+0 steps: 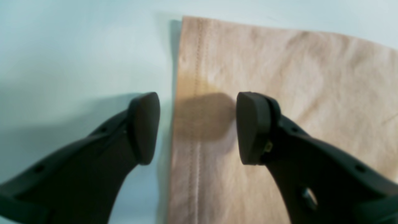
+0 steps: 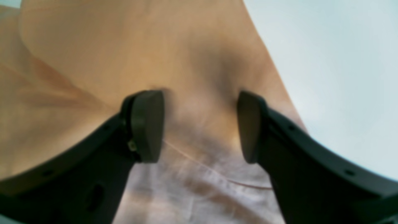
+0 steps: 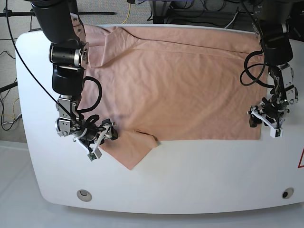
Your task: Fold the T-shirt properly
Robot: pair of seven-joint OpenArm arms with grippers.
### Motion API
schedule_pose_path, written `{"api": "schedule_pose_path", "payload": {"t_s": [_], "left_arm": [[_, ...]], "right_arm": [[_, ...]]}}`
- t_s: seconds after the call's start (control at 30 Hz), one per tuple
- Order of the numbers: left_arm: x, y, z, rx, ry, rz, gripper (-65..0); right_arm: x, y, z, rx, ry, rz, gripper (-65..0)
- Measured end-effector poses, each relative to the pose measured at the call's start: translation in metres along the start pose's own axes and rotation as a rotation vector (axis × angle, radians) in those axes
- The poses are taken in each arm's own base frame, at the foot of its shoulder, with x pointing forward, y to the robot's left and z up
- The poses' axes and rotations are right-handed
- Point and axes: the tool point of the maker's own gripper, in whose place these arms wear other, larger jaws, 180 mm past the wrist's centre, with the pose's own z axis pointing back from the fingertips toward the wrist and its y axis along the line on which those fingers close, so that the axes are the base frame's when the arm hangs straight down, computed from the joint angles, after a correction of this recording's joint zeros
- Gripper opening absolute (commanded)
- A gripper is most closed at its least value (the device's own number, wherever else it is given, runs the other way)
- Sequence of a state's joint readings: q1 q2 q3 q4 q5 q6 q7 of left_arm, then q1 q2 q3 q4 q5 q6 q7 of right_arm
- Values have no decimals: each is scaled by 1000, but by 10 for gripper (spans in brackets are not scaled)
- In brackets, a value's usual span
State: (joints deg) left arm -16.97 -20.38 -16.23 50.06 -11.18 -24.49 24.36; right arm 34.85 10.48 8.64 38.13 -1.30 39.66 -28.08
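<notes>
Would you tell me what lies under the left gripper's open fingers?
Under the left gripper lies the T-shirt hem edge, stitching visible, with bare white table beside it. Whatever is beneath the cloth stays covered.

A lab: white rounded table (image 3: 190,166), two robot arms, loose cables (image 3: 9,95) behind

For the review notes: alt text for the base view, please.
A salmon-pink T-shirt lies spread on a white table. The right gripper is open at a sleeve; the left gripper is open at the hem corner.
</notes>
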Motion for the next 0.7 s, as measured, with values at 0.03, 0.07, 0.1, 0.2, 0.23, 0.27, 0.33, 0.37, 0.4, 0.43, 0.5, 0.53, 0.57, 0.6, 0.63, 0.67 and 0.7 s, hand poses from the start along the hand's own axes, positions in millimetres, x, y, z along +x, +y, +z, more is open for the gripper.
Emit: {"api": "schedule_pose_path", "payload": {"t_s": [0.03,0.07,0.1,0.2,0.23,0.27,0.33,0.37,0.4,0.43,0.5,0.53,0.57,0.6,0.63,0.67,0.7], "left_arm": [[0,0,0,0,0,-1,-262],[0,0,0,0,0,-1,-259],[0,1,0,1,0,-2,-257],[0,1,0,1,0,-2,-255],[0,1,0,1,0,-2,-254],[0,1,0,2,0,-1,-245],[0,1,0,1,1,-2,-232],[0,1,0,1,2,-2,-228],[0,1,0,1,3,-4,-227],[0,1,0,1,3,-4,-225],[0,0,0,1,4,-4,-225],[0,0,0,0,4,-4,-226],[0,0,0,0,4,-4,-227],[0,0,0,1,4,-4,-235],[-1,0,0,1,5,-4,-243],[-1,1,0,1,5,-4,-246],[-1,1,0,1,4,-4,-248]], "right_arm": [[0,0,0,0,0,0,-289],[0,0,0,0,0,0,-288],[0,0,0,0,0,0,-288],[0,0,0,0,0,0,-287],[0,0,0,1,0,0,-288],[0,0,0,1,0,0,-290],[0,0,0,0,-2,0,-292],[1,0,0,0,-7,1,-293],[1,0,0,1,-9,0,-293],[1,0,0,1,-11,0,-294],[1,1,0,1,-14,-1,-297],[1,1,0,1,-14,-1,-299],[1,0,0,1,-13,-1,-302],[1,0,0,1,-13,-1,-312],[1,1,0,1,-13,-1,-322],[1,1,0,1,-13,-1,-331],[1,1,-1,2,-13,0,-341]]}}
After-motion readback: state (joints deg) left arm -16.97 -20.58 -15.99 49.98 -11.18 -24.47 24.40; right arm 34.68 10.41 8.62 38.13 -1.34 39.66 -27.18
